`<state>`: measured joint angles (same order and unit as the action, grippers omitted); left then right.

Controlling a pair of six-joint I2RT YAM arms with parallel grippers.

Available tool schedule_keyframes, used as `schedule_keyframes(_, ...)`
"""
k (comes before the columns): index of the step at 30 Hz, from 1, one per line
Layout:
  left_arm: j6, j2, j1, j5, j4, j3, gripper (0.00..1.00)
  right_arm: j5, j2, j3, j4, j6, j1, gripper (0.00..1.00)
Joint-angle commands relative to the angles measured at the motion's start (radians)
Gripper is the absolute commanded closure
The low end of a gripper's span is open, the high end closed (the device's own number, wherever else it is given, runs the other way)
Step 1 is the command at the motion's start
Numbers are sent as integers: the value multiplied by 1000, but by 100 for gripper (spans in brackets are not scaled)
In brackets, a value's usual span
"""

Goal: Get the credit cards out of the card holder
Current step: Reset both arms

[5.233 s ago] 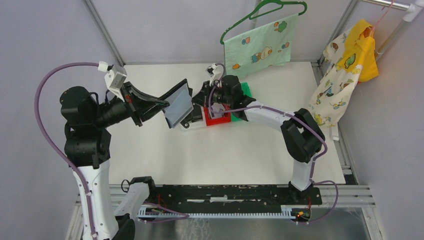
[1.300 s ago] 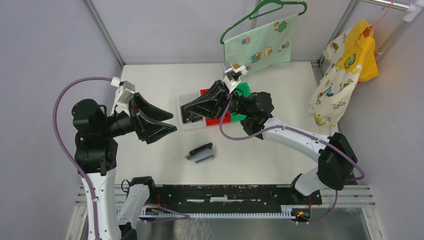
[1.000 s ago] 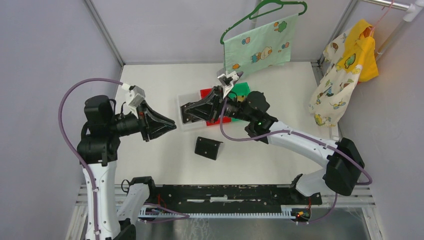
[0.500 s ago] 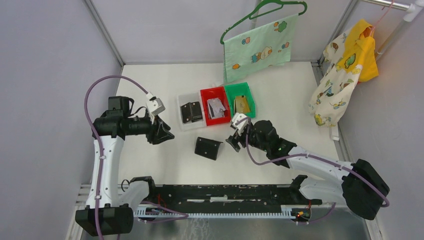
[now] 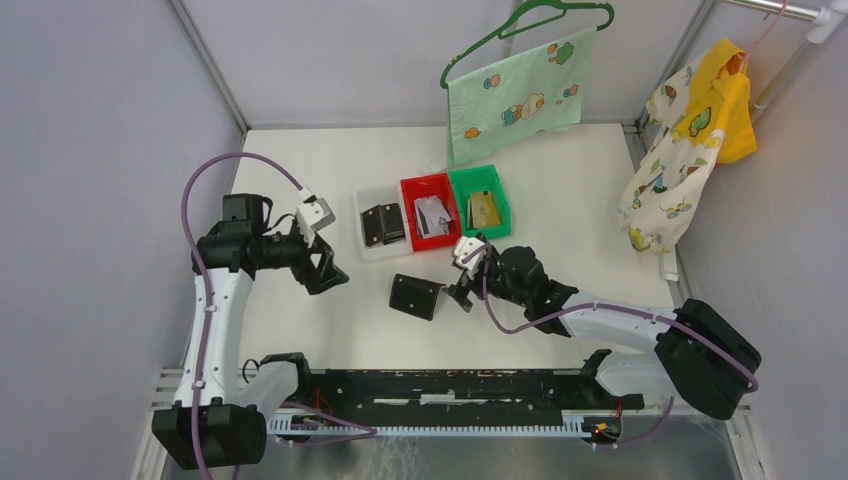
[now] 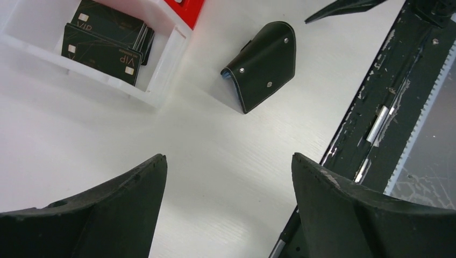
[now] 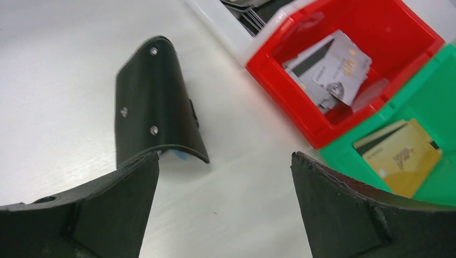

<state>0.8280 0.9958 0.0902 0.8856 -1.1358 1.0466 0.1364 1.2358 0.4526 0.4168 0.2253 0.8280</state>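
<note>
1. Left pincer (image 6: 228, 158): spread wide, empty.
2. Right pincer (image 7: 226, 156): spread wide, empty.
3. Clear bin (image 6: 161, 59), beyond the left pincer, holds black cards (image 6: 102, 51) printed "VIP".
4. Red bin (image 7: 279, 75) and green bin (image 7: 430, 75): beyond the right pincer.
5. Card holder (image 7: 153, 102): on the table, just ahead of the right pincer, untouched.
6. Whitish cards (image 7: 328, 67) lie in red, a gold card (image 7: 400, 153) in green; their print is unreadable.
</note>
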Motion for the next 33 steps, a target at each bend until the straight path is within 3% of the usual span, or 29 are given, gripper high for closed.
schedule_keyframes(1, -107, -1, 3, -32, 127, -8, 9, 94, 44, 0, 180, -115, 32, 2)
schedule_keyframes(6, -187, 53, 4, -53, 142, 21, 5, 51, 101, 45, 157, -138, 42, 2)
schedule_keyframes(11, -225, 78, 39, -136, 187, -1, 5, -122, -3, -9, 158, -186, 42, 2)
schedule_keyframes(17, -389, 32, 163, -181, 584, -234, 4, -620, -221, -166, 178, -256, 20, 2)
schedule_keyframes(22, -578, 133, 227, -216, 920, -379, 4, -978, -343, -269, 146, -352, -50, 2)
schedule_keyframes(26, -683, 238, 249, -239, 1148, -461, 2, -1151, -391, -315, 84, -469, -155, 2)
schedule_keyframes(33, -767, 257, 255, -346, 1567, -649, 1, -1342, -324, -337, 13, -612, -317, 2)
